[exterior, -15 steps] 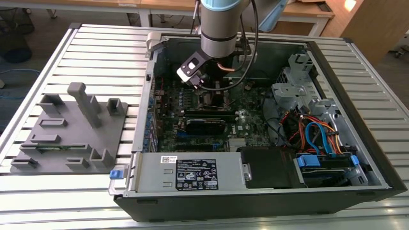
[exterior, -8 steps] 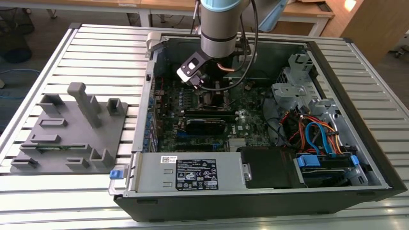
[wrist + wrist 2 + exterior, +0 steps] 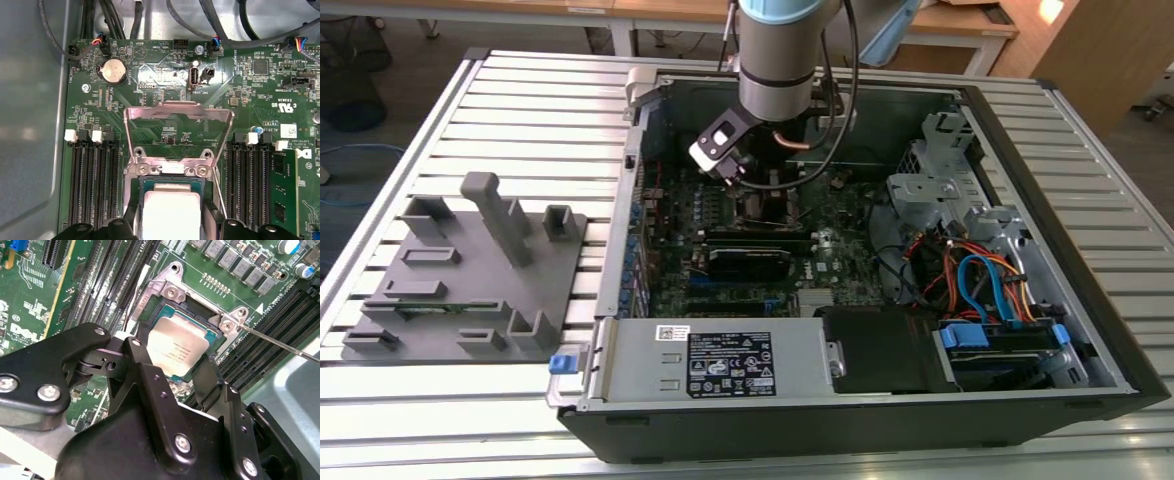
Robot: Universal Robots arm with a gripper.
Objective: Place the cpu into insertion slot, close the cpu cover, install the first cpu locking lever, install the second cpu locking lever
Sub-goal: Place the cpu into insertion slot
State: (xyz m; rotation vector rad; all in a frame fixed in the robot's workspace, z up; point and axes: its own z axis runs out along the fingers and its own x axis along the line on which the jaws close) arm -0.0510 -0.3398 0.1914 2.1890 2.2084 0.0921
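The cpu [image 3: 176, 345] sits at the insertion slot [image 3: 192, 304], level with the slot's rim, its silver-grey top facing up. The hand [image 3: 170, 357] is partly open, and its two black fingers [image 3: 142, 365] lie beside opposite edges of the chip, so we judge that it does not have hold of it.

We take the chip to be light, stiff and thin, with a smooth metal top that gives little grip. Its underside and the slot's contacts are probably delicate. The plain side edges are the place to hold it, keeping it flat and not tilted.

In the first wrist view we see the cpu cover [image 3: 177, 110] swung up and back from the slot, with bare green board showing through its window and memory slots [image 3: 92, 185] on either side. The second wrist view gives us the fingers beside the chip at closer range, and a thin lever wire [image 3: 280, 344] running out from the slot's corner. The exterior view adds the setting: the arm reaches down into an open computer case [image 3: 1067, 300] lying on a slatted worktop [image 3: 520, 90], with a grey fixture tray [image 3: 467, 290] to the exterior view's left.
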